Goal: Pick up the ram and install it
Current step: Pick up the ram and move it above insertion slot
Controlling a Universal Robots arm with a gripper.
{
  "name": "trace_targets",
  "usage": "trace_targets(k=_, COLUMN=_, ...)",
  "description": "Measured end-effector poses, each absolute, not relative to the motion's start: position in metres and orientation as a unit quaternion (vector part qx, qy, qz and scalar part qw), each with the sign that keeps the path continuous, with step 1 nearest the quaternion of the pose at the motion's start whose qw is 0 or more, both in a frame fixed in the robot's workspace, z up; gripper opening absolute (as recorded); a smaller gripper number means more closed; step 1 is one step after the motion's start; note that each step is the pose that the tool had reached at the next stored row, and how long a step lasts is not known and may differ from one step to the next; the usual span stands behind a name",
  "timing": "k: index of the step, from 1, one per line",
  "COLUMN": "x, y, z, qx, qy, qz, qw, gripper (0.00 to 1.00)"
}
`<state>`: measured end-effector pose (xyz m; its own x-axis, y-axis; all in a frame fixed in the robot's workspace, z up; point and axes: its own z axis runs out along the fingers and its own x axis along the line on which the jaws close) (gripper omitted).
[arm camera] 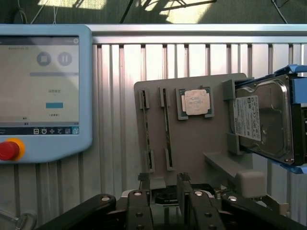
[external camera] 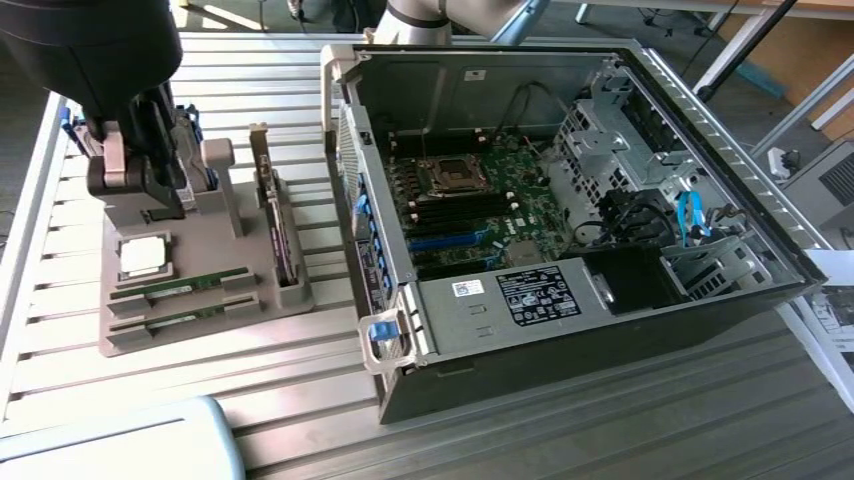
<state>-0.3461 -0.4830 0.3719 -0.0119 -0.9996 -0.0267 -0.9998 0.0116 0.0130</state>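
Note:
Two ram sticks, thin and green, lie in slots of the grey holder (external camera: pixel 200 300): one ram stick (external camera: pixel 180 289) and, beside it, a second ram stick (external camera: pixel 178 321). The wrist view sees them edge-on, as ram stick (arm camera: pixel 166 129) and ram stick (arm camera: pixel 146 139). My gripper (external camera: pixel 160 200) hangs high above the holder, in line with the ram and away from the hard drive. In the wrist view the gripper (arm camera: pixel 164 188) is open, its fingers (arm camera: pixel 184 184) apart with nothing between them. The open computer case (external camera: pixel 694 120) shows the motherboard (external camera: pixel 487 215) with its dark memory slots.
A silver processor chip (external camera: pixel 144 256) sits on the holder between the ram and the hard drive. An expansion card (external camera: pixel 274 230) stands upright along the holder's edge nearest the case. A teach pendant (external camera: pixel 120 440) with a red button (arm camera: pixel 8 149) lies on the slatted table (external camera: pixel 307 60).

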Motion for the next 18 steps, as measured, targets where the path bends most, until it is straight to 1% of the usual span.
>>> trace_targets(k=6, x=-0.357, y=-0.484, z=0.364, qx=-0.704, qy=0.710, qz=0.014, qw=0.005, gripper=0.36)
trace_targets(k=18, x=-0.357, y=-0.484, z=0.341, qx=-0.713, qy=0.701, qz=0.014, qw=0.005, gripper=0.36)
